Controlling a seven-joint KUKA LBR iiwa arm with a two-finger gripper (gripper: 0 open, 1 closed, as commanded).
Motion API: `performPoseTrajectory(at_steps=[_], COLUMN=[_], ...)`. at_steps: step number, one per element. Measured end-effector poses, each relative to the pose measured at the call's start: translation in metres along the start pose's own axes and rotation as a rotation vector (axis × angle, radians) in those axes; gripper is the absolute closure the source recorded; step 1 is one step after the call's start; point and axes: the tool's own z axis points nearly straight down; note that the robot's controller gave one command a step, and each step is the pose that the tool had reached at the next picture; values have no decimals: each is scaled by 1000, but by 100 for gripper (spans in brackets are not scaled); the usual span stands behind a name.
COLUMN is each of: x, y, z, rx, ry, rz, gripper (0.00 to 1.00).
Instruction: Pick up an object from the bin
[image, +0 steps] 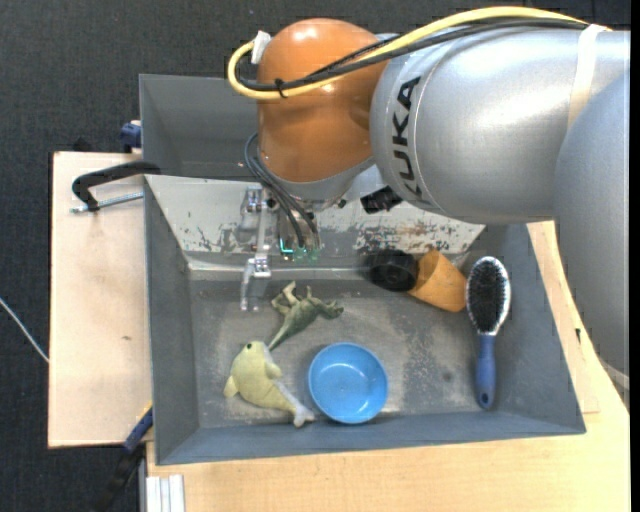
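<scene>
Gripper hovers; open or closed, cannot tell. Just beside it lies a green toy dinosaur. Probably light, stiff plastic; best pinched across the body.

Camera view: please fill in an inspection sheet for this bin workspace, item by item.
Surface: grey metal bin, floor scuffed, back wall scratched.
Job's things: green toy dinosaur lies on the floor nearest the gripper, not held.
Clutter: yellow-green plush toy at front left; blue bowl upright beside it; hairbrush along the right wall; orange and black object at back right.
Grippers: gripper low near the back wall, just behind the dinosaur.
Cables: yellow and black cables loop over the orange wrist cover.
Surroundings: dark floor beyond the bin.
</scene>
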Motion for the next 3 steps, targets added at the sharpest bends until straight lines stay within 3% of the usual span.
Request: performPoseTrajectory(at_steps=[1, 2, 3], x=[-7, -15, -18], y=[-77, -119, -107], z=[165, 134, 119], rx=[-1, 3, -1], ry=[-14, -17, -16], rz=[-419, -488, -445], gripper=[0, 0, 0])
